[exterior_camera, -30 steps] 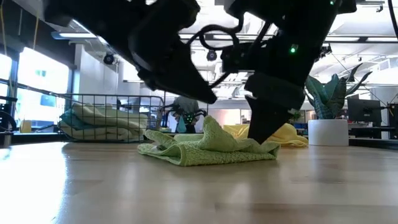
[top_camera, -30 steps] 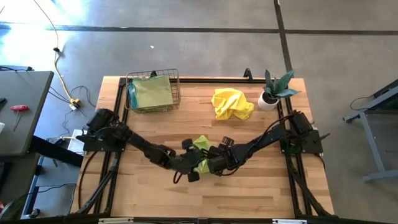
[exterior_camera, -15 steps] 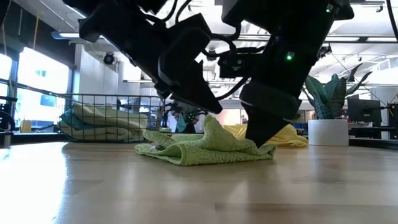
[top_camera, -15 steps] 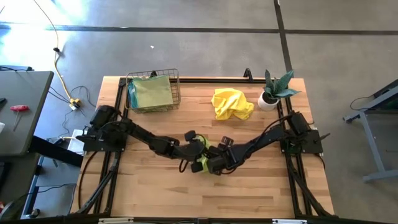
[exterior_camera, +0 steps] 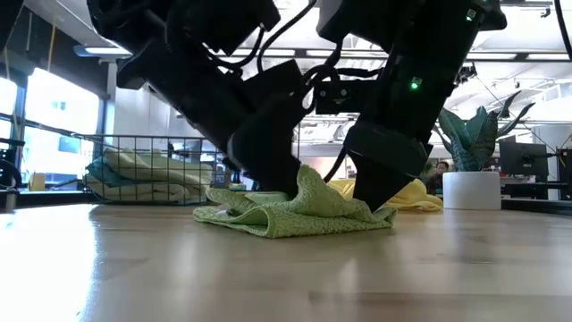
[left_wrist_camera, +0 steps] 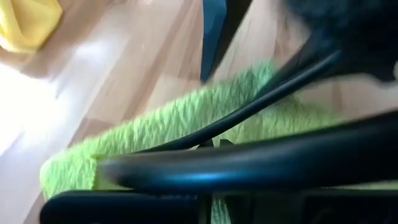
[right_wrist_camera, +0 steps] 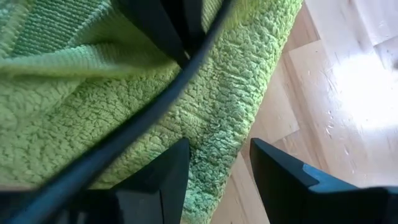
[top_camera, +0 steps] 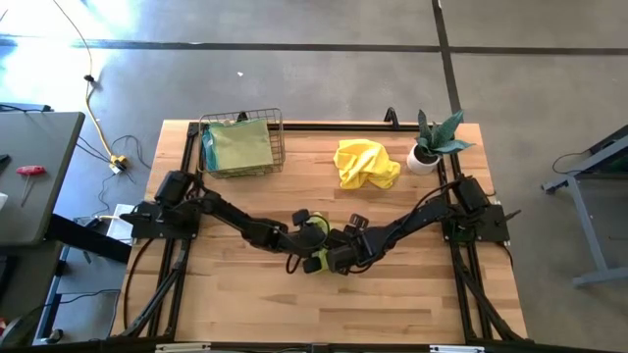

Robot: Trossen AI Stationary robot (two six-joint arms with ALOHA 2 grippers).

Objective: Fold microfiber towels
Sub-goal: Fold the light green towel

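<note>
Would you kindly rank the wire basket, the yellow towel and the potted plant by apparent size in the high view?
1. Wire basket, largest.
2. Yellow towel.
3. Potted plant, smallest, though close to the towel.

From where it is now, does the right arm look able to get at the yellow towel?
Probably yes. The yellow towel lies loose on bare wood, with nothing between it and the right claw, which stands open over the lime green towel. The potted plant sits aside.

Wire basket (top_camera: pixel 242 143) at the table's (top_camera: pixel 392 294) far-left corner, potted plant (top_camera: pixel 432 140) far right.
</note>
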